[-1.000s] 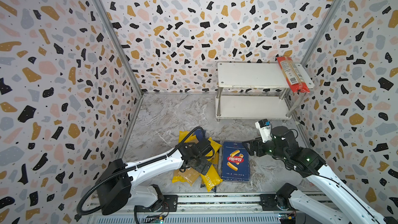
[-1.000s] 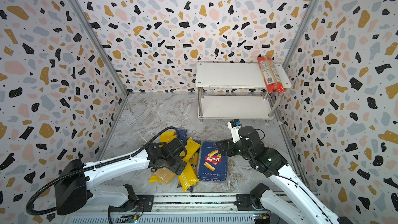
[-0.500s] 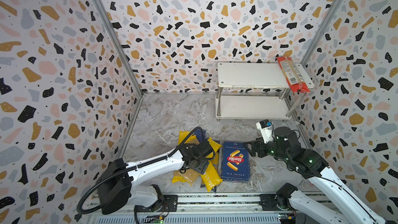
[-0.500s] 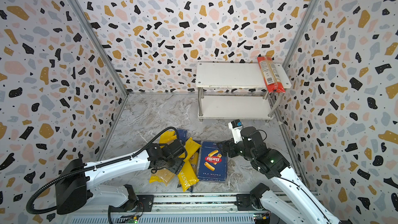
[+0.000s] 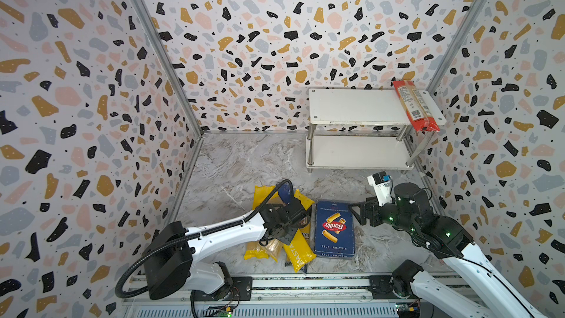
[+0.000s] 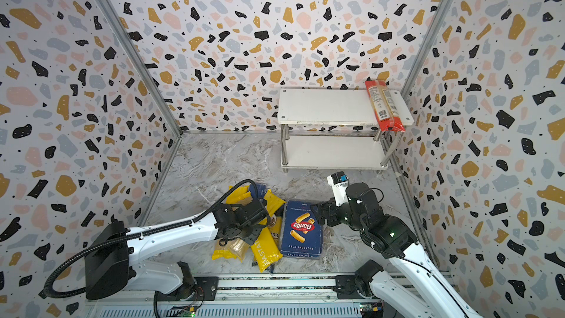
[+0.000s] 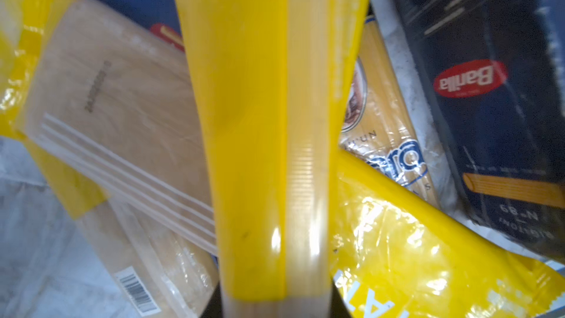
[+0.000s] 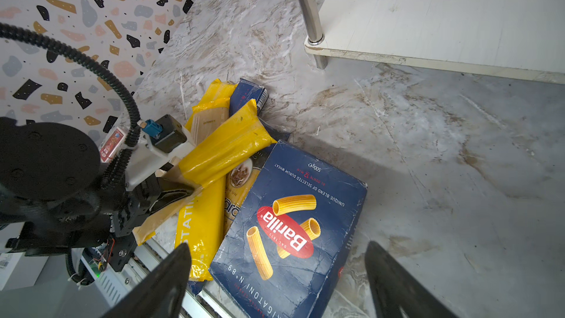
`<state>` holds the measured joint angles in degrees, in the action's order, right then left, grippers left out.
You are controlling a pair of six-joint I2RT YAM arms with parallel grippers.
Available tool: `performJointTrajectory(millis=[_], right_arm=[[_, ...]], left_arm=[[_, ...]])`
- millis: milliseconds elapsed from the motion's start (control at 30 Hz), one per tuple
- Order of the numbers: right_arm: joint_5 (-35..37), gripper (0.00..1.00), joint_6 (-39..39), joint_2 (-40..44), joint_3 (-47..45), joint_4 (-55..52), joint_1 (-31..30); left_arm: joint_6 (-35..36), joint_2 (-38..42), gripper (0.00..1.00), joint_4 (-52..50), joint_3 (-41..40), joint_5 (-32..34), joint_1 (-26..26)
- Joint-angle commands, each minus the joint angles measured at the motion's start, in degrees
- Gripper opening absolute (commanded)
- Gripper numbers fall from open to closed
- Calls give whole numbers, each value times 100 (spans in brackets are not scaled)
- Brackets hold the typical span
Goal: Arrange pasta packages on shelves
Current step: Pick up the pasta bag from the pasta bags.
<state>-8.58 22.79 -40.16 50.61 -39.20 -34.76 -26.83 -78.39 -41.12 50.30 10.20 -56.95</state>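
**Item:** yellow bag (image 8: 226, 148) of spaghetti.
**Holder:** left gripper (image 8: 175, 192), pressed together on the bag near its middle.
**Location:** on top of the heap of packs on the marble floor, just beside the wide blue box (image 5: 334, 229). Whether it is clear of the packs beneath cannot be told.
**Long axis:** runs through the jaws away from the rail toward the back wall. A good length of it lies on each side of the grip, so it will probably sag when raised.
**Destination:** shelves (image 5: 357, 108), well apart at the back right. A red bag (image 5: 415, 107) lies along the right edge of the upper board.
**Other hand:** right gripper (image 8: 276, 245), spread and holding nothing, over the wide blue box. This arm is the nearer one to the shelves.
**Views:** only the right wrist view shows the pinch; in both top views the left wrist covers it. The left wrist view shows the bag down its middle with labels beneath. Only the top views show the red bag.
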Motion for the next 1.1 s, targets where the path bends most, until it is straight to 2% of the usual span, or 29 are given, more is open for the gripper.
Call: performJointTrajectory(millis=[0, 333, 600, 767, 1067], right_arm=[[3, 89, -10, 95, 32, -119, 14], [-51, 89, 64, 151, 13, -43, 19], [-64, 89, 100, 189, 78, -9, 14], [-40, 89, 133, 202, 86, 9, 15], [-31, 89, 173, 218, 190, -48, 16]], left_arm=[[-50, -91, 14, -367, -105, 69, -9], [-105, 597, 0, -764, 803, 89, -19], [-130, 843, 0, -988, 1798, 139, -18], [-60, 788, 0, -1156, 2521, 343, -18], [99, 623, 0, -1411, 3514, 336, -18]])
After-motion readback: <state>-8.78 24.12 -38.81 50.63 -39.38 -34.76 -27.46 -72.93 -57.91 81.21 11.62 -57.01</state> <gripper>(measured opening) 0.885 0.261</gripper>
